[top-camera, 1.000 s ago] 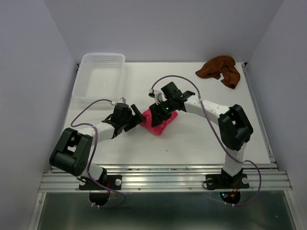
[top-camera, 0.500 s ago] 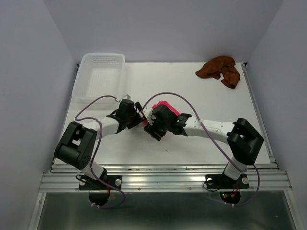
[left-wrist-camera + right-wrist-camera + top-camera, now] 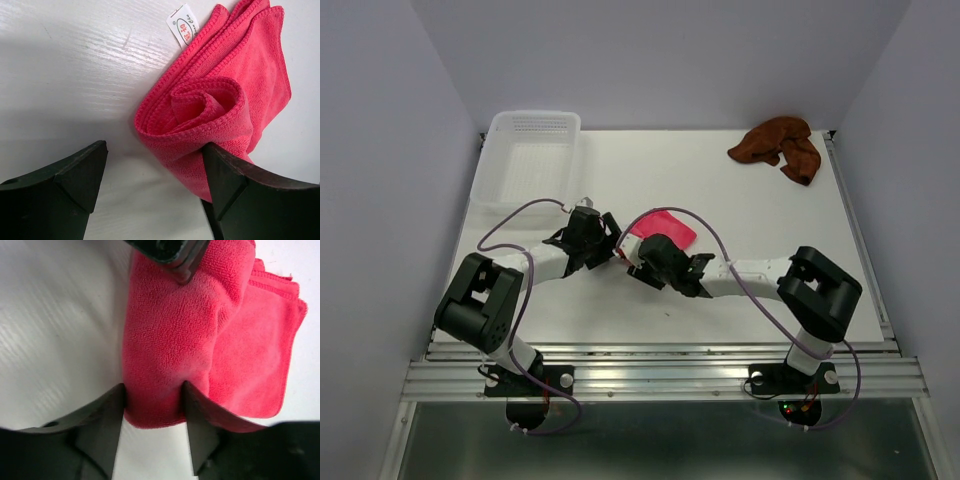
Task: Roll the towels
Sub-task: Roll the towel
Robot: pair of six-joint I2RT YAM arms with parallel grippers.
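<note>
The pink-red towel [image 3: 663, 229] lies mid-table, partly rolled, with a flat flap behind the roll. In the left wrist view the roll's spiral end [image 3: 205, 112] faces me. My left gripper [image 3: 152, 172] is open at that end, and its right finger [image 3: 232, 182] touches the roll. It also shows in the top view [image 3: 612, 247]. My right gripper [image 3: 152, 407] is closing on the pink-red towel [image 3: 170, 340], around the other end of the roll. It also shows in the top view [image 3: 638, 262]. The rust brown towel [image 3: 780, 147] lies crumpled at the far right corner.
A translucent white plastic basket [image 3: 527, 160] stands at the far left. Both arms cross the middle of the table, meeting at the towel. Grey walls close in the left, right and back sides.
My right arm has swung down and toward the near side, taking hold of the roll's end. My left gripper has stayed at the roll. The towel now shows a flat flap behind.
</note>
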